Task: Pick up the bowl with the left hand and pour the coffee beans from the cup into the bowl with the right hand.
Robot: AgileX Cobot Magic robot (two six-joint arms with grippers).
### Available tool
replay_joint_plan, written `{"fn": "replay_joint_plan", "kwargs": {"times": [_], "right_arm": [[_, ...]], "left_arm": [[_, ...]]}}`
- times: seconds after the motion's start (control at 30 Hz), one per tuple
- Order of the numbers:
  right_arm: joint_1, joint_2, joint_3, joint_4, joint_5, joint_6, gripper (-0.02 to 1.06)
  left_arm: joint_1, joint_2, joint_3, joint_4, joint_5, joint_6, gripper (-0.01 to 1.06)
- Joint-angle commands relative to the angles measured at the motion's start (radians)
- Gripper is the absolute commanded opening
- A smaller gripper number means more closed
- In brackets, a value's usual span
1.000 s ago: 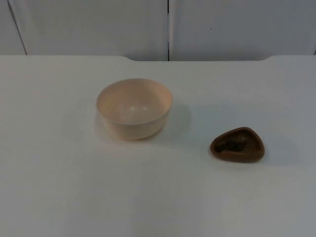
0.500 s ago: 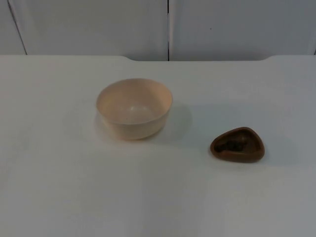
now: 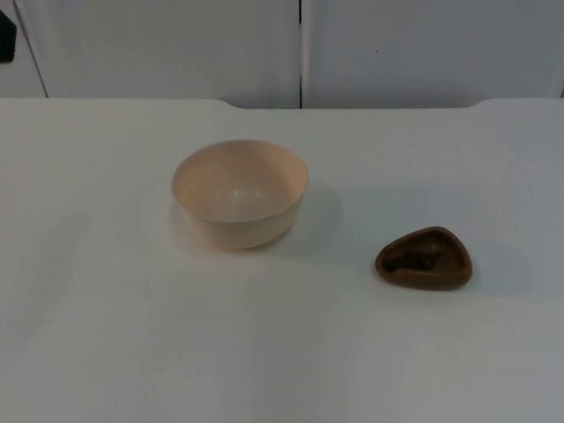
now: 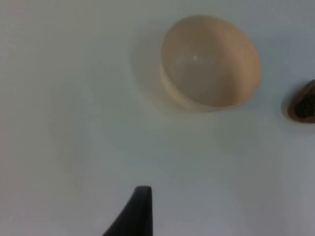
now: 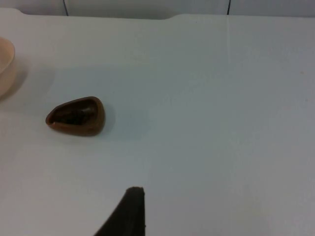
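A cream bowl (image 3: 239,193) stands upright and empty on the white table, left of centre. A small brown, rounded-triangular cup (image 3: 425,258) holding dark coffee beans sits to its right, nearer the front. My left gripper (image 4: 135,212) hovers high above the table, well short of the bowl (image 4: 210,61), with the cup's edge (image 4: 303,102) beyond it. My right gripper (image 5: 127,212) also hangs above the table, apart from the cup (image 5: 76,115), with the bowl's rim (image 5: 5,66) off to the side. Neither gripper touches anything. A black part of the left arm (image 3: 6,35) shows at the top view's upper left corner.
The white table (image 3: 282,352) ends at a grey partition wall (image 3: 176,44) with a dark vertical seam (image 3: 300,53). Wide bare table surface lies around the bowl and the cup.
A black part of the left arm has come into the top view's upper left corner. The bowl and the cup have not moved.
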Motion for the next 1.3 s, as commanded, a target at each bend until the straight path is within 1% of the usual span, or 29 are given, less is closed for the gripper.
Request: {"fn": "replay_joint_plan", "kwargs": {"times": [0.0, 0.17, 0.37, 0.57, 0.63, 0.77, 0.87, 0.93, 0.97, 1.03, 1.07, 1.13, 1.23, 1.27], "right_arm": [[-0.005, -0.003, 0.0, 0.001, -0.005, 0.0, 1.05], [-0.005, -0.003, 0.0, 0.001, -0.005, 0.0, 1.05], [-0.005, -0.003, 0.0, 0.001, -0.005, 0.0, 1.05], [-0.005, -0.003, 0.0, 0.001, -0.005, 0.0, 1.05], [-0.005, -0.003, 0.0, 0.001, -0.005, 0.0, 1.05], [-0.005, -0.003, 0.0, 0.001, -0.005, 0.0, 1.05], [-0.005, -0.003, 0.0, -0.001, -0.005, -0.001, 1.05], [-0.005, -0.003, 0.0, -0.001, -0.005, -0.001, 1.05], [-0.005, -0.003, 0.0, -0.001, -0.005, 0.002, 1.05], [-0.005, -0.003, 0.0, -0.001, -0.005, 0.002, 1.05], [-0.005, -0.003, 0.0, -0.001, -0.005, 0.002, 1.05], [-0.005, -0.003, 0.0, -0.001, -0.005, 0.002, 1.05], [-0.005, -0.003, 0.0, -0.001, -0.005, 0.002, 1.05], [-0.005, -0.003, 0.0, -0.001, -0.005, 0.002, 1.05]], "left_arm": [[-0.006, 0.033, -0.007, -0.042, 0.001, 0.026, 0.97], [-0.006, 0.099, -0.007, -0.108, 0.019, 0.084, 0.97], [-0.006, 0.142, -0.007, -0.122, 0.019, 0.107, 0.97], [-0.006, 0.18, -0.007, -0.194, 0.015, 0.165, 0.97], [-0.006, 0.195, -0.007, -0.192, -0.002, 0.169, 0.97], [-0.01, 0.215, -0.007, -0.192, -0.006, 0.169, 0.97], [-0.058, 0.236, -0.007, -0.192, -0.034, 0.172, 0.97], [-0.072, 0.239, -0.007, -0.192, -0.044, 0.172, 0.97], [-0.112, 0.255, -0.007, -0.185, -0.093, 0.177, 0.97], [-0.15, 0.28, -0.007, -0.177, -0.144, 0.171, 0.97], [-0.15, 0.28, -0.007, -0.177, -0.144, 0.171, 0.97], [-0.167, 0.308, -0.007, -0.177, -0.173, 0.162, 0.97], [-0.167, 0.358, -0.012, -0.172, -0.224, 0.15, 0.97], [-0.167, 0.358, -0.012, -0.172, -0.224, 0.15, 0.97]]}}
